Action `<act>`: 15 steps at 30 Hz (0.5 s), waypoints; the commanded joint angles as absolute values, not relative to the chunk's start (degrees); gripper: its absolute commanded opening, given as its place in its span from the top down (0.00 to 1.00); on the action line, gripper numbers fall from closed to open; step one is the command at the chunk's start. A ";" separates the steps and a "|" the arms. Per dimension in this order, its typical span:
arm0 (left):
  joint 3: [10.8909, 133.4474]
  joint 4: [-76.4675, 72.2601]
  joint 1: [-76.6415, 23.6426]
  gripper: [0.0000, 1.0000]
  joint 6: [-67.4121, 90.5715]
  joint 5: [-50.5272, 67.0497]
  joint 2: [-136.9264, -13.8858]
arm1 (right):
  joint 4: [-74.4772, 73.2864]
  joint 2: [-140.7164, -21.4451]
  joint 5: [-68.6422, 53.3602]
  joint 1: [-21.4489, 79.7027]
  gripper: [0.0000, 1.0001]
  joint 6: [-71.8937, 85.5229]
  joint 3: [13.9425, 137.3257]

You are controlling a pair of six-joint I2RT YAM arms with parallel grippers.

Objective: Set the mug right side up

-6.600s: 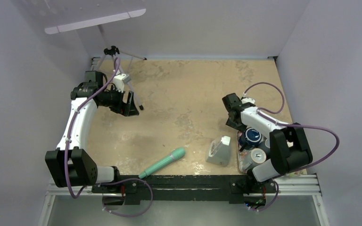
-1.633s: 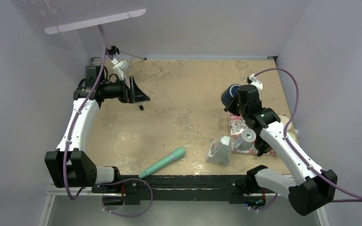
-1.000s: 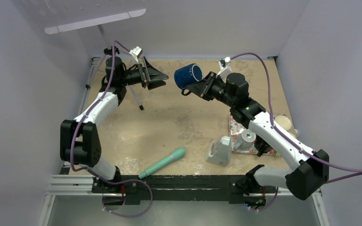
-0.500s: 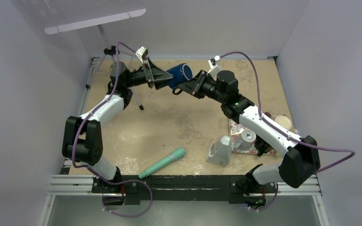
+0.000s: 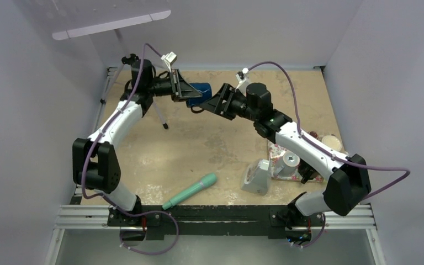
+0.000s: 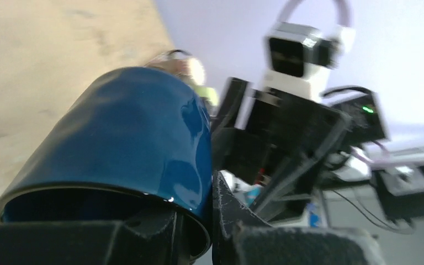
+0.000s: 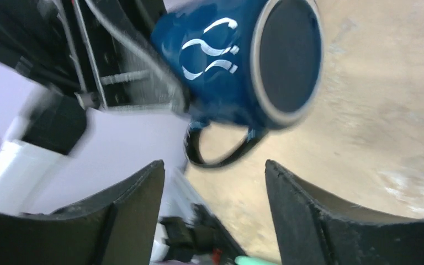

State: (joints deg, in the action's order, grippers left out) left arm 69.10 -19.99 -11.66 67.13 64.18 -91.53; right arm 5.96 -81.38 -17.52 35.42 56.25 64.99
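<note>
Above the worktop (image 5: pixel 215 132) toward 12 o'clock, left jaws pinch the blue mug (image 5: pixel 201 88) by its rim; right jaws stand spread at its 4 o'clock.

No words, brand names or numbers can be read in any view. The only marking is on the glossy dark-blue ceramic mug (image 7: pixel 229 69): a few white curled strokes (image 7: pixel 210 48) painted on its side, seen from the right wrist. They form a swirl motif, not legible letters.
</note>
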 commanded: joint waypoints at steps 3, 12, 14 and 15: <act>89.63 55.73 -10.66 1.00 -0.34 40.69 -88.85 | -12.89 -76.84 -8.65 35.53 0.22 42.93 68.23; 82.96 73.76 -6.58 1.00 -32.71 9.64 -85.15 | -20.47 -72.03 0.30 35.55 0.08 38.37 67.21; 81.68 71.36 -4.09 1.00 -33.27 7.94 -86.82 | -21.55 -72.14 2.56 35.61 0.08 37.76 67.72; 81.76 70.63 -3.14 1.00 -33.35 7.45 -88.06 | -22.18 -72.23 3.51 35.60 0.08 37.74 67.96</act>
State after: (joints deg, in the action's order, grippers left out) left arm 82.59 70.26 -7.33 -22.55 17.26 -86.91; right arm -18.52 -72.66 -2.76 35.59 40.69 65.89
